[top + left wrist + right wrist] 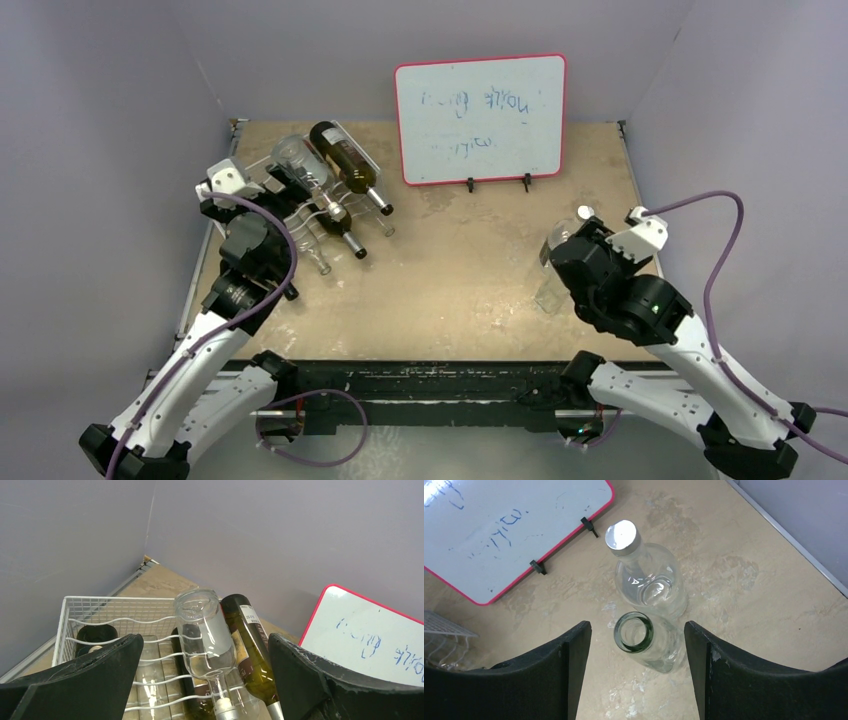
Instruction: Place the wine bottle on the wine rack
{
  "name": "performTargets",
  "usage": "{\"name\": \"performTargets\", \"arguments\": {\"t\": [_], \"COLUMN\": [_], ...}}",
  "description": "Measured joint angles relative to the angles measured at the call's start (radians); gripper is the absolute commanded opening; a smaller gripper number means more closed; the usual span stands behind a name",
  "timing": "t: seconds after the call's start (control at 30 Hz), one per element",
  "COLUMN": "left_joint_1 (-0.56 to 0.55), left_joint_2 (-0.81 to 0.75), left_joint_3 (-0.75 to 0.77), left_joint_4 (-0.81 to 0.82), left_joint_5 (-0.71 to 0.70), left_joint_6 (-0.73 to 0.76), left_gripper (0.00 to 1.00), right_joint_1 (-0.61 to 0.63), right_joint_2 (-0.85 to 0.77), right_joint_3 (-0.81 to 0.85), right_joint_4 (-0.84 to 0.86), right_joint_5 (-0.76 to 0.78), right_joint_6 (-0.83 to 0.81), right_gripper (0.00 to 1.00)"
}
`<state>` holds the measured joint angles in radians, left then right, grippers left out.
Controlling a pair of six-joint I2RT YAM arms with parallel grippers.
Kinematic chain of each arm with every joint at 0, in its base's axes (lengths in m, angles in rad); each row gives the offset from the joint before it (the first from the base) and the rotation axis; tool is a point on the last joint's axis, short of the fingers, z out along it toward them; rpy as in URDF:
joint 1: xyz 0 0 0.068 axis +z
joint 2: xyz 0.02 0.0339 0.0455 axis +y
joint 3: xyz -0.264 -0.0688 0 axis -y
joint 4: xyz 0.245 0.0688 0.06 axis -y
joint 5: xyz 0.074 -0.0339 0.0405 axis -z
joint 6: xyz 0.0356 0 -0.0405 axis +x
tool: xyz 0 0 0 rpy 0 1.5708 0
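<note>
1. Two clear bottles stand at about four o'clock on the table (470, 290): the uncapped wine bottle (664, 650) and, just behind it, a capped bottle (651, 587).
2. The right gripper (636, 626) hangs over the wine bottle with its fingers apart on either side of the neck, gripping nothing.
3. The wine rack (290, 195) sits at ten o'clock and already carries several bottles. The left gripper (204, 645) hovers beside it, jaws wide and empty.
4. A closing finger could clip the capped bottle and topple it, since the two stand so close.
5. Smooth glass pinched at the neck may swing or slip once tilted.
6. On that crowded rack, the newcomer could nudge the top clear bottle (205, 630) loose, and the left arm stands in the approach path.
</note>
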<state>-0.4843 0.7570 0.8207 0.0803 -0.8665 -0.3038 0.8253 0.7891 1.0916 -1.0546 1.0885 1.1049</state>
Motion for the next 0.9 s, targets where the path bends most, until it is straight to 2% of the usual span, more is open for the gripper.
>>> {"name": "performTargets", "arguments": {"t": [0.23,0.53,0.6,0.73,0.77,0.9], "left_joint_1": [0.000,0.000,0.000,0.000,0.000,0.000], "left_joint_2": [0.006,0.006,0.006,0.006,0.006,0.008], "left_joint_3": [0.000,0.000,0.000,0.000,0.000,0.000], "left_joint_4": [0.000,0.000,0.000,0.000,0.000,0.000], "left_joint_5": [0.000,0.011,0.025,0.048,0.053,0.090], "left_joint_6": [0.000,0.000,0.000,0.000,0.000,0.000], "left_gripper": [0.96,0.96,0.96,0.96,0.96,0.97], "right_joint_1": [-0.001,-0.009,-0.019,-0.038,-0.042,-0.048], "right_joint_2": [-0.014,0.063,0.063,0.061,0.062,0.066], "right_joint_3": [-0.071,-0.116,-0.121,-0.135,-0.137,-0.138], "right_joint_4": [0.023,0.095,0.105,0.155,0.168,0.220], "right_joint_5": [0.023,0.023,0.026,0.030,0.027,-0.002], "right_joint_6": [0.006,-0.042,-0.072,-0.128,-0.147,-0.241], "right_gripper": [0.63,0.36,0.28,0.03,0.00,0.00]}}
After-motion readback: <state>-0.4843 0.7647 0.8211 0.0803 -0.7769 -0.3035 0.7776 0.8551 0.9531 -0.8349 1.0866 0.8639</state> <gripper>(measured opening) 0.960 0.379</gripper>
